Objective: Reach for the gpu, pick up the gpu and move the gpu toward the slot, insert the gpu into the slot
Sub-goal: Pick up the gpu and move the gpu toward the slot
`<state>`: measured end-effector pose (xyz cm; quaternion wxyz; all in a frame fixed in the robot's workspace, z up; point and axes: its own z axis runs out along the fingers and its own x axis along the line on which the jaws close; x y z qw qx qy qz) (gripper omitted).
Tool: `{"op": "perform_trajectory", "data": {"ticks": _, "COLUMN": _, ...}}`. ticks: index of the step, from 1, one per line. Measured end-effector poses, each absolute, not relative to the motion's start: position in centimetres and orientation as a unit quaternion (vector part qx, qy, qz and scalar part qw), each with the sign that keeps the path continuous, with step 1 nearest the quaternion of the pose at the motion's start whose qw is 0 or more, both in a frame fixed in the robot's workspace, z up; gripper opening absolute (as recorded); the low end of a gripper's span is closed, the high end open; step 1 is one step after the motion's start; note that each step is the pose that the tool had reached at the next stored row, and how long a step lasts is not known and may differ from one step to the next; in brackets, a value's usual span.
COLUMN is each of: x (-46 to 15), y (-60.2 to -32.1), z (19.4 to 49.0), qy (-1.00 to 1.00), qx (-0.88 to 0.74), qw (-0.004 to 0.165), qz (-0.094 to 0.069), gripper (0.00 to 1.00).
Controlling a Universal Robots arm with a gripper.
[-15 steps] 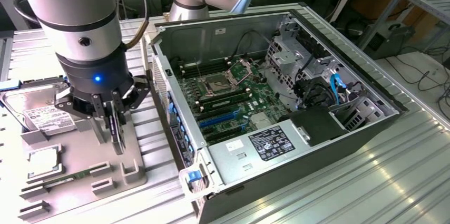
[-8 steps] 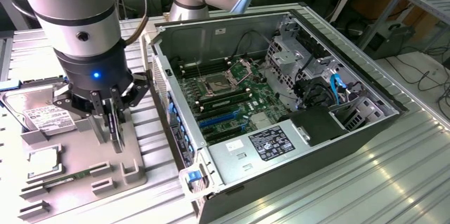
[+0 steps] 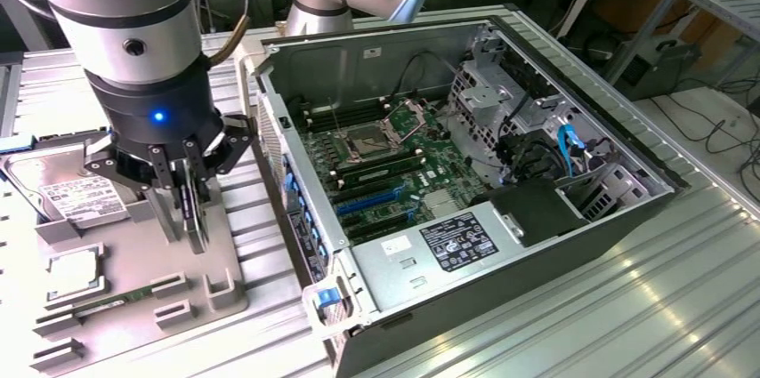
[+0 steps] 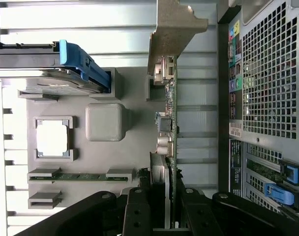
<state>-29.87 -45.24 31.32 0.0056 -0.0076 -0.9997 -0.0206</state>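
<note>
single ur arm w/ black multi-finger gripper (image 3: 188, 191) (image 4: 165, 196) hangs over the grey moulded parts tray (image 3: 142, 245) (image 4: 134, 147) at the exterior view's left. jaws closed onto the gpu (image 3: 194, 218) (image 4: 170, 128), a flat card seen edge-on w/ green board edge; black fingers (image 4: 139, 209) press it from both sides. card stands upright on its thin edge, above the tray. can't tell if its lower edge is clear of the tray's holder or not. its silver metal end bracket (image 4: 175, 34) sticks out at the far end from the gripper.

other parts in the tray: silver boxy hard drive w/ white label (image 3: 77, 191) (image 4: 41, 81) and blue tab, square silver cpu chip (image 3: 74, 271) (image 4: 52, 138) in its pocket, thin green memory stick (image 3: 113, 301) (image 4: 80, 176) lying in a slot.

open black/grey pc tower case (image 3: 356, 67) (image 4: 267, 73) lies on its side just beside the tray, toward the exterior view's right. green motherboard (image 3: 392, 164) inside, w/ blue expansion slots (image 3: 368, 205). gpu is outside the case, well apart from those slots. all sits on a ribbed aluminium table (image 3: 594, 307) (image 4: 90, 19).
</note>
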Motion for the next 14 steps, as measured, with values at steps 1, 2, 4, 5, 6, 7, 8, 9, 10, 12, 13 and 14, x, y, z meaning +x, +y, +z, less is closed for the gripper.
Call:
{"op": "perform_trajectory", "data": {"ticks": 1, "x": -29.9, "y": -45.2, "z": 31.4, "qy": -1.000, "qx": -0.008, "qw": 0.006, "qz": -0.021, "gripper": 0.28}}
{"op": "perform_trajectory", "data": {"ticks": 2, "x": -29.9, "y": -45.2, "z": 31.5, "qy": -1.000, "qx": -0.008, "qw": 0.006, "qz": -0.021, "gripper": 0.28}}
{"op": "perform_trajectory", "data": {"ticks": 4, "x": -29.9, "y": -45.2, "z": 31.8, "qy": -1.000, "qx": -0.008, "qw": 0.006, "qz": -0.021, "gripper": 0.28}}
{"op": "perform_trajectory", "data": {"ticks": 5, "x": -29.9, "y": -45.2, "z": 32.0, "qy": -1.000, "qx": -0.008, "qw": 0.006, "qz": -0.021, "gripper": 0.28}}
{"op": "perform_trajectory", "data": {"ticks": 6, "x": -29.9, "y": -45.2, "z": 32.1, "qy": -1.000, "qx": -0.008, "qw": 0.006, "qz": -0.021, "gripper": 0.28}}
{"op": "perform_trajectory", "data": {"ticks": 7, "x": -29.9, "y": -45.2, "z": 32.2, "qy": -1.000, "qx": -0.008, "qw": 0.006, "qz": -0.021, "gripper": 0.28}}
{"op": "perform_trajectory", "data": {"ticks": 8, "x": -29.9, "y": -45.2, "z": 32.4, "qy": -1.000, "qx": -0.008, "qw": 0.006, "qz": -0.021, "gripper": 0.28}}
{"op": "perform_trajectory", "data": {"ticks": 9, "x": -29.9, "y": -45.2, "z": 32.6, "qy": -1.000, "qx": -0.008, "qw": 0.006, "qz": -0.021, "gripper": 0.28}}
{"op": "perform_trajectory", "data": {"ticks": 10, "x": -29.9, "y": -45.2, "z": 32.7, "qy": -1.000, "qx": -0.008, "qw": 0.006, "qz": -0.021, "gripper": 0.28}}
{"op": "perform_trajectory", "data": {"ticks": 12, "x": -29.9, "y": -45.2, "z": 32.9, "qy": -1.000, "qx": -0.008, "qw": 0.006, "qz": -0.021, "gripper": 0.28}}
{"op": "perform_trajectory", "data": {"ticks": 13, "x": -29.9, "y": -45.2, "z": 33.0, "qy": -1.000, "qx": -0.008, "qw": 0.006, "qz": -0.021, "gripper": 0.28}}
{"op": "perform_trajectory", "data": {"ticks": 14, "x": -29.9, "y": -45.2, "z": 33.1, "qy": -1.000, "qx": -0.008, "qw": 0.006, "qz": -0.021, "gripper": 0.28}}
